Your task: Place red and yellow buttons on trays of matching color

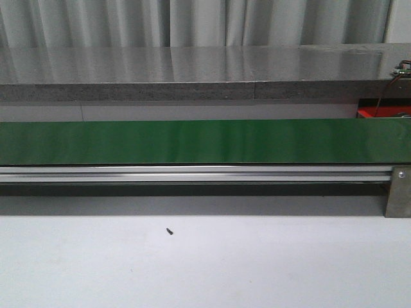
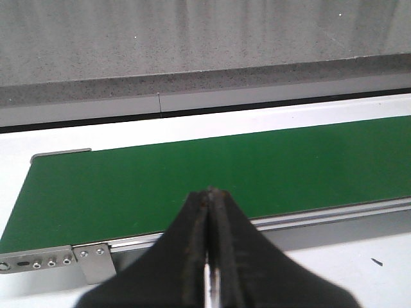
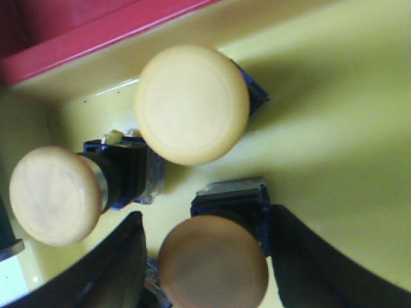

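I can read no text, label, brand, number or sign from any of my three cameras. The flat green conveyor belt (image 1: 192, 141), its silver aluminium rail (image 1: 192, 173) and the round pale-yellow button caps (image 3: 192, 102) all show plain, unmarked surfaces.

A: What's in the yellow tray (image 3: 334, 128)?

B: Three yellow buttons, each a round pale cap on a dark body with blue parts. The top button (image 3: 192, 102) shows its cap nearly face-on. The side button (image 3: 56, 195) lies tipped over, its black barrel in plain sight. The near button (image 3: 213, 262) sits in shadow between the right gripper's (image 3: 205, 256) spread fingers (image 3: 109, 269); whether they touch it, I can't tell.

A: And the tray itself?

B: Glossy yellow floor, with one wall showing beside the side button. A red tray (image 3: 83, 29) sits just beyond its edge; only the rim and a bit of inside show, no buttons visible there.
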Controlling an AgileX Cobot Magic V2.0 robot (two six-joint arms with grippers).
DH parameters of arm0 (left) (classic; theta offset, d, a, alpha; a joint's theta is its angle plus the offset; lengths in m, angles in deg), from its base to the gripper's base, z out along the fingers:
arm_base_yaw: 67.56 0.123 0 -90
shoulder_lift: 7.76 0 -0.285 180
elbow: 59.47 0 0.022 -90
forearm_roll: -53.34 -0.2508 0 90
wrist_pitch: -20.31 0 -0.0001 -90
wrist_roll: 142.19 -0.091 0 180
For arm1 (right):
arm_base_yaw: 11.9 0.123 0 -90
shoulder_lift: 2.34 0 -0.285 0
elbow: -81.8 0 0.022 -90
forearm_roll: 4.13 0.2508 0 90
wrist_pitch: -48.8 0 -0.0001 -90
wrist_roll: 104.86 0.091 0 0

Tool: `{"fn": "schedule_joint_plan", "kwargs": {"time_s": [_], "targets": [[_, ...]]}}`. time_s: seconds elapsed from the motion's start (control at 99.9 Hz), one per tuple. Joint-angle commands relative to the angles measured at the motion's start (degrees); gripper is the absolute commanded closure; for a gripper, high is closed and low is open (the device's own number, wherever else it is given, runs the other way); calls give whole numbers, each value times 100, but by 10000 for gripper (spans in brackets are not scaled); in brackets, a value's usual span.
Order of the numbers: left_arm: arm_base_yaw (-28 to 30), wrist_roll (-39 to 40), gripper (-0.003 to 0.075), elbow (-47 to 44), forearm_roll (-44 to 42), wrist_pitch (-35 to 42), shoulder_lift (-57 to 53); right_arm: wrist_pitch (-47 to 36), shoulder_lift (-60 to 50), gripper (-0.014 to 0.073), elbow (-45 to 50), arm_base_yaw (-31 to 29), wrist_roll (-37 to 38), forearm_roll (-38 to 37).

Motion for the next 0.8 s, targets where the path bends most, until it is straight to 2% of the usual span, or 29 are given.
{"fn": "schedule_joint_plan", "kwargs": {"time_s": [0.0, 0.3, 0.791], "targets": [[-57, -8, 740, 147, 83, 434, 34, 39, -384, 144, -147, -30, 30, 68], [-57, -8, 740, 147, 83, 434, 34, -51, -1477, 144, -147, 124, 222, 182], [-57, -8, 740, 147, 83, 434, 34, -759, -3661, 174, 67, 2220, -74, -58]]}}
